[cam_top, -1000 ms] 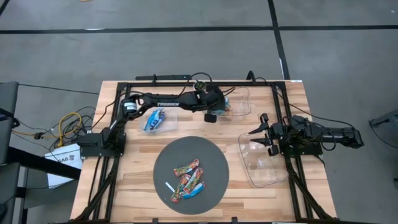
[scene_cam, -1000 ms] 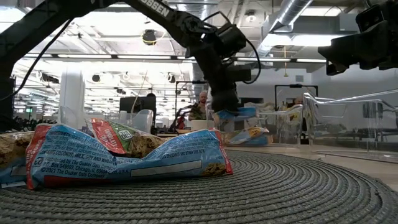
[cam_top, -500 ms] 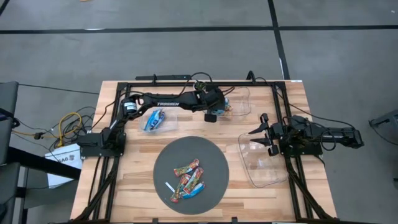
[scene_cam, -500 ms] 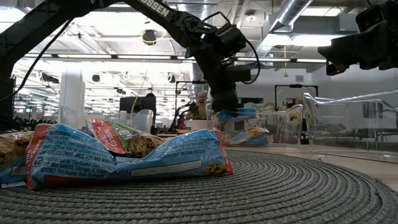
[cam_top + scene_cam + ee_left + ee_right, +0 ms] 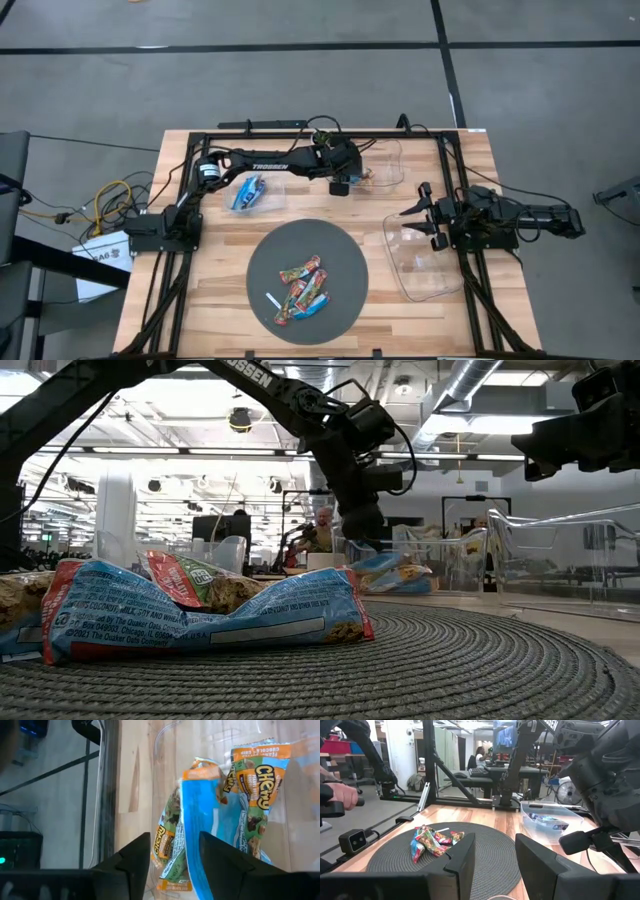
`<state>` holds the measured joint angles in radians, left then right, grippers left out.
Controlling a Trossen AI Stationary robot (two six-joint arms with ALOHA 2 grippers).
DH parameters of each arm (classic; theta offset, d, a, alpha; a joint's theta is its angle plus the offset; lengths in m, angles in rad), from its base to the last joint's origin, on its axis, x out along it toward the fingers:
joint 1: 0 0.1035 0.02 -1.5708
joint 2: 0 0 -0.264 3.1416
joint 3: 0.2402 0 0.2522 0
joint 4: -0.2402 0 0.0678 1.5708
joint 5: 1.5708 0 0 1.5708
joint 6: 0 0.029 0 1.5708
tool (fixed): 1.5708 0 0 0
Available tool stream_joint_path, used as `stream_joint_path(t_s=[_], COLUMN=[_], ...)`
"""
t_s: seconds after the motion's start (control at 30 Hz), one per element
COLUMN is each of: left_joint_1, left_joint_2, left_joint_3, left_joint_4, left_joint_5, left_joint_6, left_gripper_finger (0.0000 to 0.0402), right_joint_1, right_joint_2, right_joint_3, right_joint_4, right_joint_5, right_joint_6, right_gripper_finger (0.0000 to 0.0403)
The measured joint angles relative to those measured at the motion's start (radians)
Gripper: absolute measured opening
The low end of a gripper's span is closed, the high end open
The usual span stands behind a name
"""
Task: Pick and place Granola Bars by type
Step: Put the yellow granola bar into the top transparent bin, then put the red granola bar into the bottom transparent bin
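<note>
My left gripper point(image 5: 350, 180) point(image 5: 175, 840) hangs open over the far clear bin point(image 5: 392, 158). A bright blue granola bar point(image 5: 197, 820) point(image 5: 378, 562) lies below its fingers, slanted on other bars with orange and green print point(image 5: 260, 775). My right gripper point(image 5: 412, 214) point(image 5: 495, 850) waits open at the table's right, over the rim of a near clear bin point(image 5: 425, 268), with nothing between its fingers. Several multicoloured granola bars point(image 5: 303, 287) lie on the round grey mat point(image 5: 335, 250). Blue-and-white bars point(image 5: 247, 192) lie in a clear bin at the left.
A thin white stick point(image 5: 272, 303) lies on the mat beside the bars. A black frame point(image 5: 300, 133) runs along the table's far edge and sides. In the right wrist view, a person's hand point(image 5: 340, 795) shows in the room beyond the table.
My left gripper has opened over the far bin and let go of the bright blue bar. The bar has dropped from the fingers onto the bars in the bin and lies slanted there. The arm has stayed in place.
</note>
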<state>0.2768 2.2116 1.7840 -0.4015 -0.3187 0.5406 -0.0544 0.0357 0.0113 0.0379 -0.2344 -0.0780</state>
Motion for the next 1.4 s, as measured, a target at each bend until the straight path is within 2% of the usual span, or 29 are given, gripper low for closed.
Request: stream_joint_path(t_s=[0.2,0.57,0.9,1.07,1.27,1.33,1.4], left_joint_1=[-0.002,-0.002,-0.037,-0.087,-0.161,-0.183,-0.208], left_joint_2=[0.000,-0.013,-0.123,-0.177,-0.187,-0.216,-0.274], left_joint_3=[0.000,0.000,0.000,0.002,-0.008,-0.070,-0.180], left_joint_4=[-0.001,-0.005,-0.021,-0.099,-0.231,-0.218,-0.134], left_joint_5=[-0.001,-0.003,0.002,0.106,0.261,0.290,0.292], left_joint_6=[-0.072,-0.093,-0.098,-0.150,-0.212,-0.230,-0.239], left_gripper_finger=[0.0163,0.0163,0.0163,0.0163,0.0163,0.0163,0.0163], right_joint_1=[0.000,0.000,0.000,0.000,0.000,0.000,0.000], right_joint_2=[0.000,0.000,0.000,0.000,0.000,0.000,0.000], right_joint_3=[0.000,0.000,0.000,0.000,0.000,0.000,0.000], right_joint_4=[0.000,0.000,0.000,0.000,0.000,0.000,0.000], right_joint_5=[0.000,0.000,0.000,0.000,0.000,0.000,0.000], right_joint_6=[0.000,0.000,0.000,0.000,0.000,0.000,0.000], right_gripper_finger=[0.0133,0.0133,0.0133,0.0134,0.0133,0.0134,0.0134])
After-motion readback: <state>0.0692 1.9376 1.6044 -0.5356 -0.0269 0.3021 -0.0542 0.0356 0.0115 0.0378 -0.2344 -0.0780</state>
